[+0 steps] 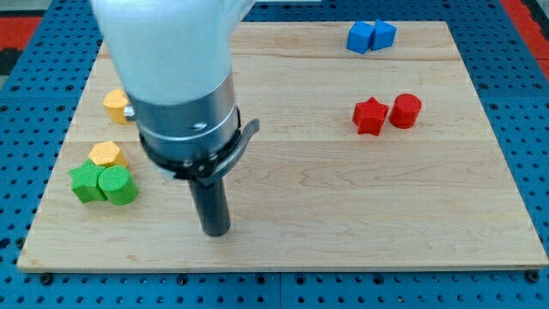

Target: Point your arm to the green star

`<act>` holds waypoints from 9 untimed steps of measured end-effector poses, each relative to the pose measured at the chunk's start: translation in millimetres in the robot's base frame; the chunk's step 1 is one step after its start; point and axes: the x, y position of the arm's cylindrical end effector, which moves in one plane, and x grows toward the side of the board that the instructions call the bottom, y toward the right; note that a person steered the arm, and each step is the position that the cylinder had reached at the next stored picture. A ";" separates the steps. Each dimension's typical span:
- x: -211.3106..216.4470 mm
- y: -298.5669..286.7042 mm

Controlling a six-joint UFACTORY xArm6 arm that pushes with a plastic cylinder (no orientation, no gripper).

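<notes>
Green star (pixel 85 183) sat at the wooden bench's (pixel 343 206) left edge, touching a green cylinder (pixel 117 185); my tip (pixel 215 230) rested well to their right. No claw showed, only the rod

Wooden board (pixel 343 197) carries 2 green, 2 yellow, 2 red, 2 blue blocks.

- Bright, even light; the worktop (pixel 343 197) shows no glare
- Soft, short shadows beneath the blocks and the rod (pixel 214 206)
- The arm's white upper part (pixel 163 43) is blurred; the blocks are sharp
</notes>
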 end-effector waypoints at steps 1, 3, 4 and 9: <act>36.9 -51.9; 26.3 -227.0; -10.7 -222.0; -27.0 -210.0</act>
